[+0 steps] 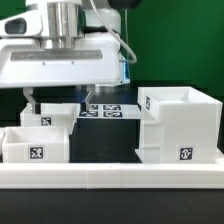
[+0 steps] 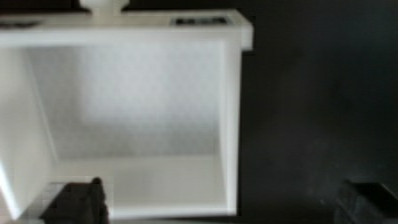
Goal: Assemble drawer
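The tall white housing (image 1: 180,125) of the drawer stands at the exterior view's right, with a tag on its front. Two shallow white trays sit at the left: one in front (image 1: 35,147) and one behind it (image 1: 55,116). My gripper (image 1: 60,100) hangs open and empty just above the front tray. In the wrist view that tray (image 2: 134,120) fills the left part of the picture, with its knob (image 2: 107,8) at the far end. My gripper (image 2: 224,205) is open wide. One fingertip (image 2: 75,200) is over the tray's inside and the other is over the dark table, with the tray's side wall between them.
The marker board (image 1: 110,110) lies flat on the black table between the trays and the housing. A long low white rail (image 1: 110,176) runs along the front edge. A green wall stands behind.
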`<state>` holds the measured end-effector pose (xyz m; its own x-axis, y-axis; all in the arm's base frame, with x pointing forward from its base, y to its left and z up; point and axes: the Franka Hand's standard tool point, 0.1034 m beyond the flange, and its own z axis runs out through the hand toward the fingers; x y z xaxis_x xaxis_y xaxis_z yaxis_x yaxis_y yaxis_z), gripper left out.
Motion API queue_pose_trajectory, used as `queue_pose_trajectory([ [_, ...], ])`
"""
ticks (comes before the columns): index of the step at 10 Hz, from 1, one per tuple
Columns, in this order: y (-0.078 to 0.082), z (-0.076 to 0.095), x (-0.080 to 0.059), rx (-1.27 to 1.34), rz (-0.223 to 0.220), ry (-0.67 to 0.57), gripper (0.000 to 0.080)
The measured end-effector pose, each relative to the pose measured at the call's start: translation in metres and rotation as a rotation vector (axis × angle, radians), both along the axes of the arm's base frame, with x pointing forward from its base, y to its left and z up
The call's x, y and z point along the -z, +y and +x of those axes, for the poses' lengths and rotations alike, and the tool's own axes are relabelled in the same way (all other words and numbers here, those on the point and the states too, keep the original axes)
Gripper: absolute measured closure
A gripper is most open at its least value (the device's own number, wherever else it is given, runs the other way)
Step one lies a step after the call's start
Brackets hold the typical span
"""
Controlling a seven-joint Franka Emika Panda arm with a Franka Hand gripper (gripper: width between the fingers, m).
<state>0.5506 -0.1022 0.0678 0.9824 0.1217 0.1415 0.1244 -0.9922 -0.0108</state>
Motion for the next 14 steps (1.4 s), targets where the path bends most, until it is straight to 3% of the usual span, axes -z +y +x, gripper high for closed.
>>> queue_pose_trajectory([
  [8,-0.002,-0.02,0.057,-0.005,-0.03,0.036,0.0151],
  [14,-0.001,-0.022,0.062,-0.004,-0.03,0.043,0.0178],
])
